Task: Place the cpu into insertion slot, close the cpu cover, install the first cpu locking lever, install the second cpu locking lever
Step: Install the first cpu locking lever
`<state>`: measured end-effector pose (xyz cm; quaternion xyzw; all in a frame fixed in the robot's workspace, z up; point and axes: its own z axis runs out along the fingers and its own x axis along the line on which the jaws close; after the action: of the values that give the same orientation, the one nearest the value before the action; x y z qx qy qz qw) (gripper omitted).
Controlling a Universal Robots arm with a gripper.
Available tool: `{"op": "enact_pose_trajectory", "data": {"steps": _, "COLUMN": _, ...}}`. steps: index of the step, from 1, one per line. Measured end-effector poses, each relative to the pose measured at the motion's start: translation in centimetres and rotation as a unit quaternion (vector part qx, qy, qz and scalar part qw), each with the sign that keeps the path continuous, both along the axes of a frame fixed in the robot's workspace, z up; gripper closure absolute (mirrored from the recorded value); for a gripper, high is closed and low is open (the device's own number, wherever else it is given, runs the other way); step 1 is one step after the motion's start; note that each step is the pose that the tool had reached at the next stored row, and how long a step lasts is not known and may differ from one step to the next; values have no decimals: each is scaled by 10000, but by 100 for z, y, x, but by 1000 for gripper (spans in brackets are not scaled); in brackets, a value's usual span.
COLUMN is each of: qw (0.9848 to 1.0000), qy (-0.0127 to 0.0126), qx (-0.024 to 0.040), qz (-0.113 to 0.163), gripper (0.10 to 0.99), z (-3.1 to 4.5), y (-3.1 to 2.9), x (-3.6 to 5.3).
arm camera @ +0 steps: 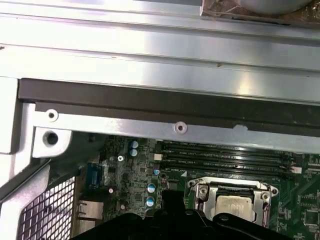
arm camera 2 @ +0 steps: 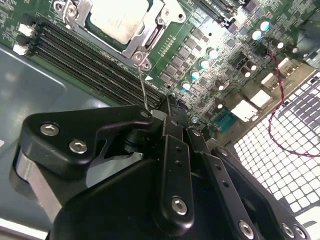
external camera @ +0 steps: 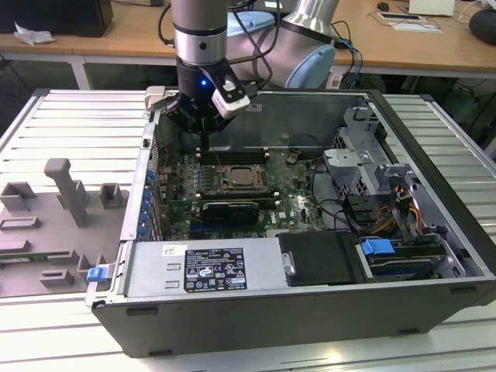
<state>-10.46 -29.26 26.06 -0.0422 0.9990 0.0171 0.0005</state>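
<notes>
Exterior view, arm: it comes in from the top of the frame, a bit to the exterior view's left of centre. The gripper (external camera: pixel 203 146) hangs inside the open case (external camera: pixel 434 232), over the board's far edge.
Exterior view, slot: the slot (external camera: pixel 225 178) sits about mid-frame, just below the fingertips and slightly toward the exterior view's right. It's near them, not touching.
Second wrist view, cpu: the cpu (arm camera 2: pixel 120 20) lies flat in the slot, with the cover (arm camera 2: pixel 127 47) looking folded down around it.
Second wrist view, lever: a thin wire lever (arm camera 2: pixel 143 87) runs from the cover's corner straight to the gripper (arm camera 2: pixel 162 107) tip.
Second wrist view, grip: the fingers are drawn almost together and seem pinched on the lever's free end, nothing else in them.
Second wrist view, neighbours: the memory slots (arm camera 2: pixel 85 60) run right beside the socket, between it and the gripper.
First wrist view, socket: the cpu (arm camera: pixel 235 207) is framed by the cover (arm camera: pixel 202 191), with the dark gripper (arm camera: pixel 169 197) close beside that frame.
Step, my read: chip's in, cover's shut, so this looks like the first locking lever.
What it calls for, I reckon: swing the wire down flat and tuck it under its catch without letting it slip.
</notes>
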Motion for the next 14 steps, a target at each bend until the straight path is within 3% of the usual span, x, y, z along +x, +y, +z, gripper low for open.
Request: {"op": "enact_pose_trajectory", "data": {"steps": 14, "qw": 10000, "qy": 1, "qx": -1, "qz": -1, "gripper": 980, "z": -18, "y": 10, "x": 56}}
